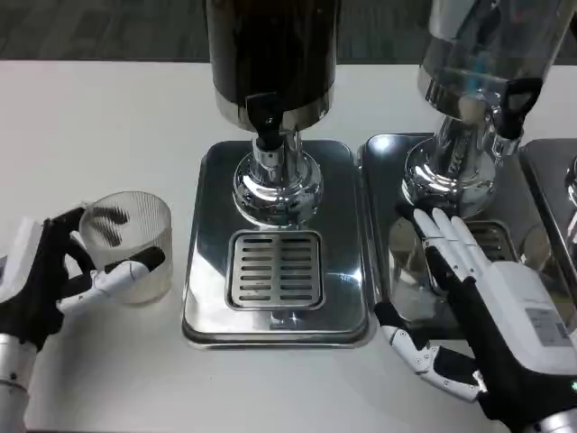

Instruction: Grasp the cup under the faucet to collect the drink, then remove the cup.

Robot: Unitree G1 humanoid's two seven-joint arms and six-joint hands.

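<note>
**Cup held at the table's left edge, off the tray**

The left hand [45,284] grips the cup [131,244], a clear ribbed tumbler standing upright on the table [99,117] near its left edge. Dark fingers wrap behind the cup and a white finger crosses its front; the cup looks empty, though the glare makes this hard to judge. It sits just left of the tray [203,298], not under the faucet [269,126].

The faucet hangs from the dark dispenser [270,45] above the tray's slotted grate [275,269].

The right hand [491,311] holds nothing. Its fingers are straight and slightly apart, lying over the front of a 2nd tray [388,153] on the right, below a 2nd dispenser [478,54] with a clear tank.
</note>
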